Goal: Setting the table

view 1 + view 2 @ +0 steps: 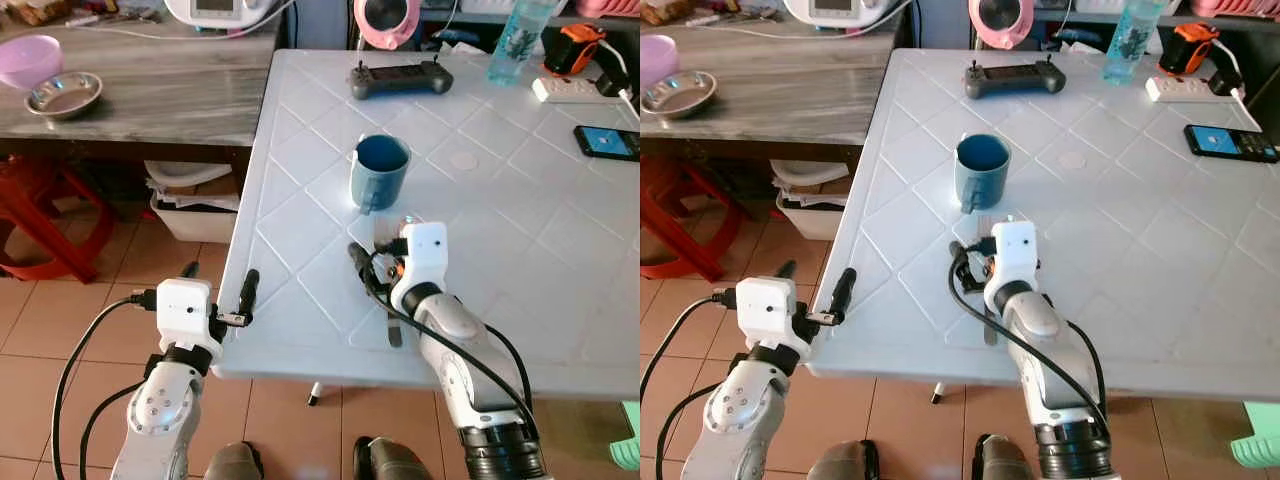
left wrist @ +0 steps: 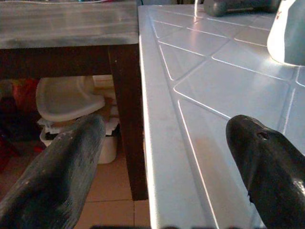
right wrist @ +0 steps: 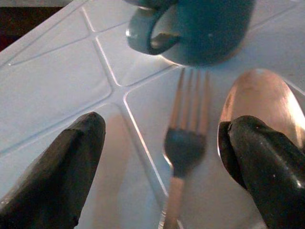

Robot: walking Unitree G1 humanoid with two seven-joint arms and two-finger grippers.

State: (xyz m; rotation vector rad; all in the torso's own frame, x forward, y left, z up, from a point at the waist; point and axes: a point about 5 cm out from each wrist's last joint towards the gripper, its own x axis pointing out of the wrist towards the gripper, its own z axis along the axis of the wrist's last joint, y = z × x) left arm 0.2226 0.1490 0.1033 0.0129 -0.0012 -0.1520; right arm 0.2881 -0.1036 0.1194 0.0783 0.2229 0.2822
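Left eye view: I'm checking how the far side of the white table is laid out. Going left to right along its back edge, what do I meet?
Black controller → clear water bottle → white power strip → phone, a little nearer, at the right edge.

A black game controller [image 1: 400, 78], a water bottle [image 1: 519, 40], a power strip [image 1: 578, 90] and a smartphone [image 1: 608, 142] lay at the white surface's [image 1: 520, 230] far side.

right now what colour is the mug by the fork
Blue mug, dark teal-blue, clearest in the left eye view.
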